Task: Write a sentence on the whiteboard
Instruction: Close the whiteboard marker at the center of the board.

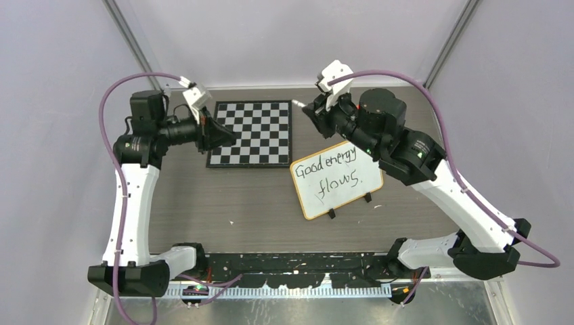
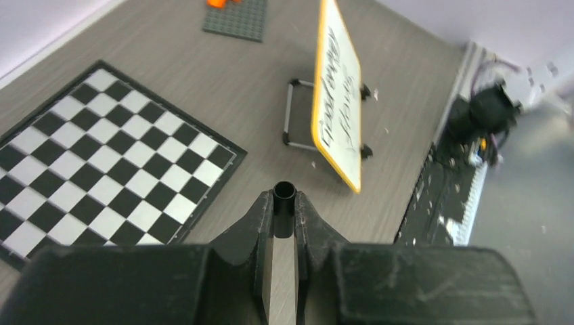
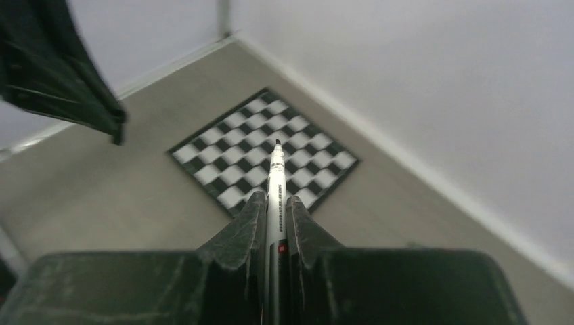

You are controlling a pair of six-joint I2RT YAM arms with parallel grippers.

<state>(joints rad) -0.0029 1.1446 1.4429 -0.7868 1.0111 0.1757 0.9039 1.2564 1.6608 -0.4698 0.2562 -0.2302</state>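
The whiteboard (image 1: 336,179), white with a yellow-orange rim, stands tilted on the table right of centre and reads "Good energy flows." It also shows edge-on in the left wrist view (image 2: 336,95). My right gripper (image 1: 308,110) is raised above and behind the board, shut on a white marker (image 3: 276,183) whose black tip points toward the chessboard. My left gripper (image 1: 230,139) hovers over the chessboard's left edge, shut on a black marker cap (image 2: 284,206).
A black-and-white chessboard (image 1: 252,133) lies flat at the back centre, also in the left wrist view (image 2: 101,156) and the right wrist view (image 3: 264,152). A grey plate with orange pieces (image 2: 235,15) lies beyond the whiteboard. White walls enclose the table.
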